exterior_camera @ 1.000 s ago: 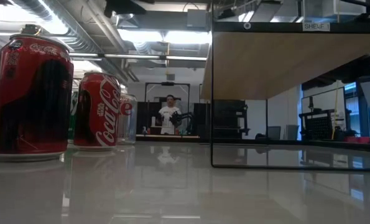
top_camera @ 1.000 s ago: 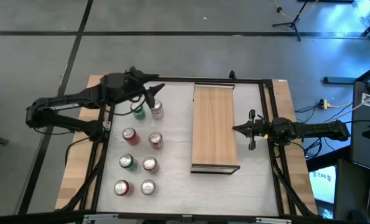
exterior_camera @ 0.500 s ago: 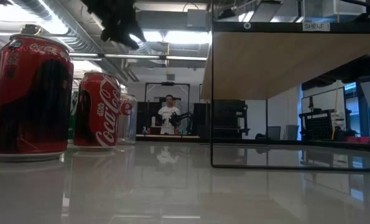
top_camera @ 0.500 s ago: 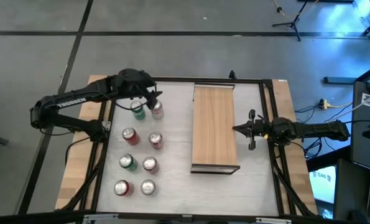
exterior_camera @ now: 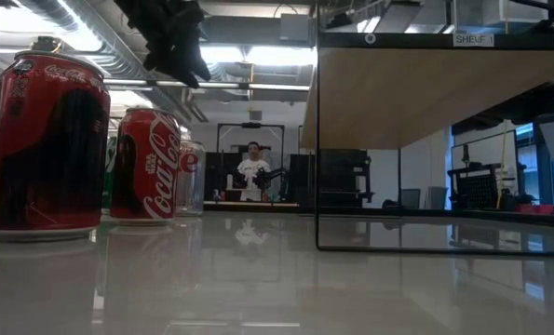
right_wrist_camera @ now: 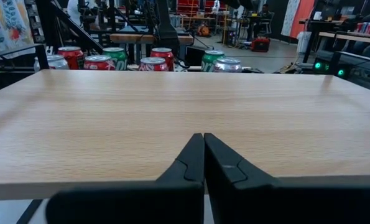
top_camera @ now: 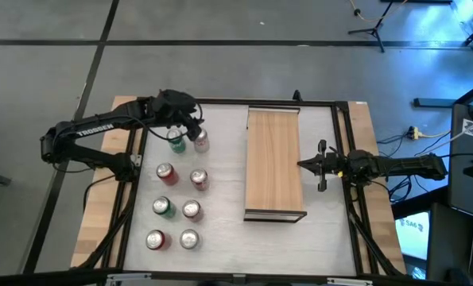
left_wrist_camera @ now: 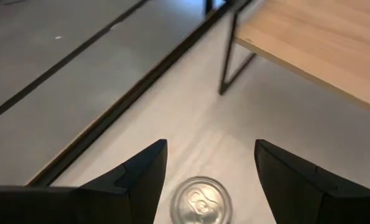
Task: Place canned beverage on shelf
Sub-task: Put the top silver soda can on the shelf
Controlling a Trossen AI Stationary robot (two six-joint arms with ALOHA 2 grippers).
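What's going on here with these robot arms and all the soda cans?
The left gripper hangs open above a silver-topped can at the far end of the can cluster, with nothing in its grasp. The right gripper waits shut beside the wooden shelf, which has no cans on it. The other cans stand on the white table.
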